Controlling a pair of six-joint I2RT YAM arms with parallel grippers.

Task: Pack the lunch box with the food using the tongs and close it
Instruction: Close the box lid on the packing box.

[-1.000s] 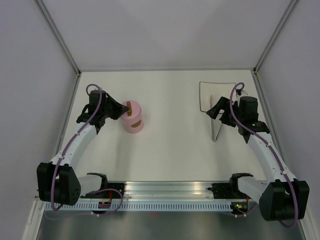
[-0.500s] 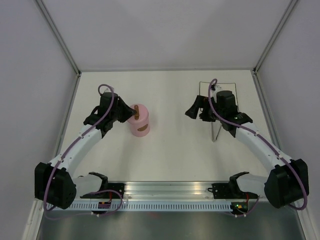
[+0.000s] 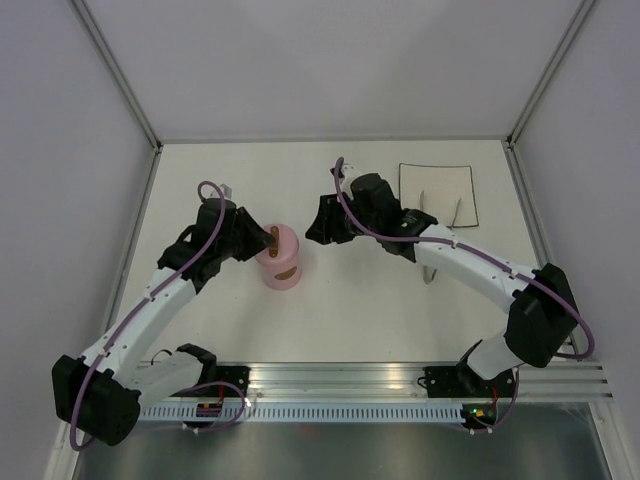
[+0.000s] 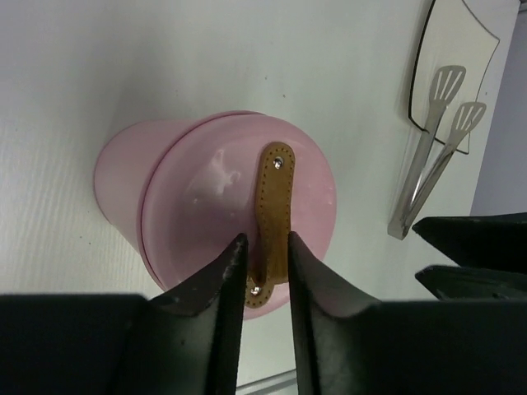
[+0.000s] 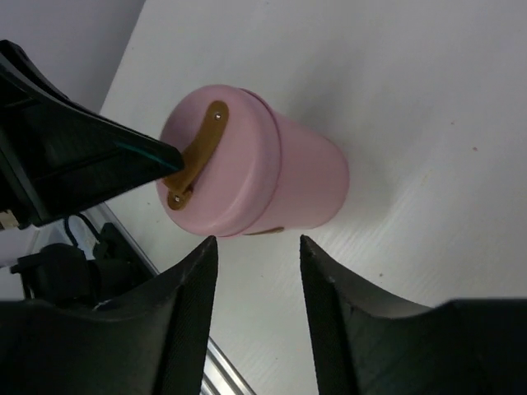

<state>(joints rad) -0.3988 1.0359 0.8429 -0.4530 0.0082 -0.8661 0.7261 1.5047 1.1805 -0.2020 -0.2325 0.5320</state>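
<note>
The pink lunch box [image 3: 280, 262] stands upright left of centre with its lid on. My left gripper [image 4: 265, 239] hovers over the lid, jaws slightly open either side of the brown bar handle [image 4: 272, 206], with a thin gap showing on the left side. My right gripper [image 5: 257, 243] is open and empty, just right of the lunch box [image 5: 272, 177] and pointed at it. The silvery tongs [image 3: 428, 268] lie by the plate, partly under my right arm. The food is out of view.
A square white dark-edged plate [image 3: 440, 182] sits at the back right; the tongs' [image 4: 428, 164] paddle ends rest on it. My right gripper's dark fingers [image 4: 478, 247] show beside the lunch box in the left wrist view. Grey walls enclose the table on three sides.
My right arm has swung left from the tongs and plate to the lunch box, its jaws narrowing. My left gripper carried the lunch box slightly right and nearer, and its jaws have parted a little.
</note>
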